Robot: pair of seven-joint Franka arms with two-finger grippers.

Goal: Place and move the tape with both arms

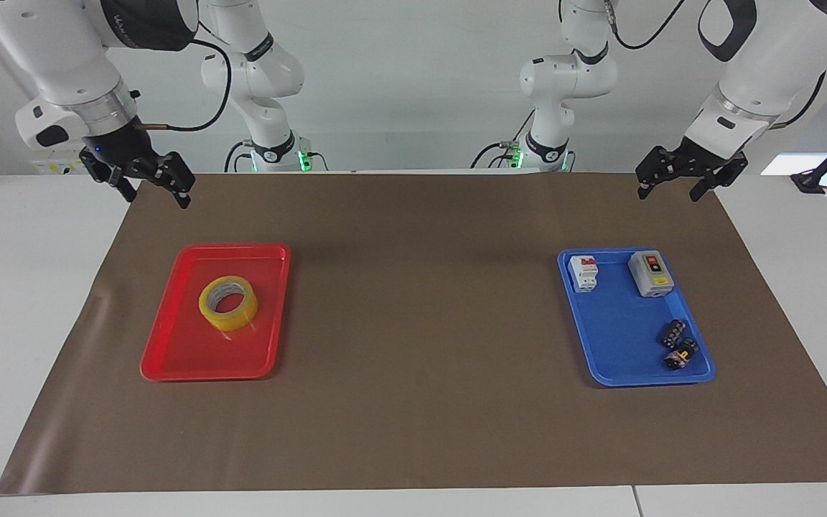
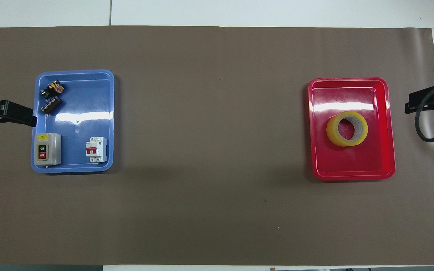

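The tape (image 1: 228,303), a yellow ring with a pale core, lies in the red tray (image 1: 169,359) at the right arm's end of the table. The overhead view shows the tape (image 2: 347,128) near the middle of the red tray (image 2: 352,175). My right gripper (image 1: 156,192) hangs open and empty, high over the brown mat's right edge, clear of the tray. At the other end, my left gripper (image 1: 668,190) waits open and empty above the mat's edge, beside the blue tray (image 1: 614,359).
The blue tray (image 2: 74,113) holds a grey on/off switch box (image 1: 650,273), a white circuit breaker (image 1: 583,273) and two small black parts (image 1: 679,345). Two smaller white arms (image 1: 270,143) with green lights stand at the robots' end. A brown mat (image 1: 421,323) covers the table.
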